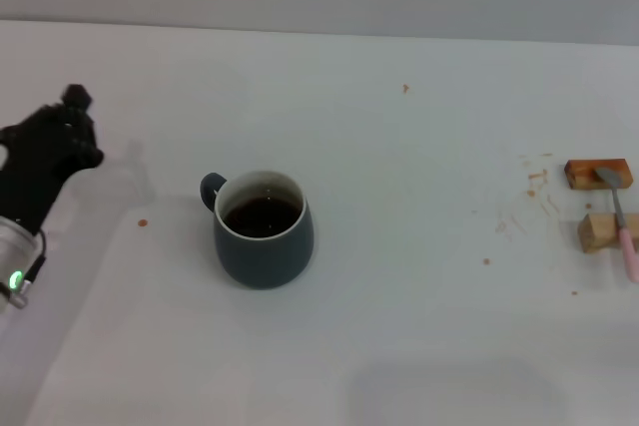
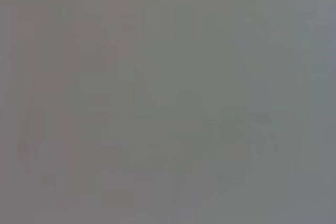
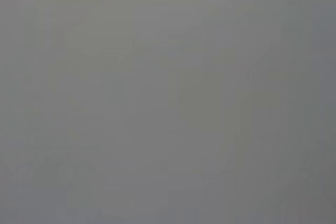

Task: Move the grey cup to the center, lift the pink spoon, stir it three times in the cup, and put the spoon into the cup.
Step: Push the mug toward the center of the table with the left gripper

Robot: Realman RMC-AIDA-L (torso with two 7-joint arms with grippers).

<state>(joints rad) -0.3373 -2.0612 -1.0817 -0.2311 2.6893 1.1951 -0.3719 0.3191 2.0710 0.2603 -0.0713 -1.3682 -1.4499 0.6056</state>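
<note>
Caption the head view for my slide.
Dark blue-grey mug left of centre; pink-handled spoon on wooden blocks; left gripper nearby.

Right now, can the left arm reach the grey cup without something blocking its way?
Probably yes. The left tool sits at the table's left edge, and only bare white table lies between it and the grey cup. The cup's handle faces that side. The pink spoon lies far right on wooden blocks.
</note>
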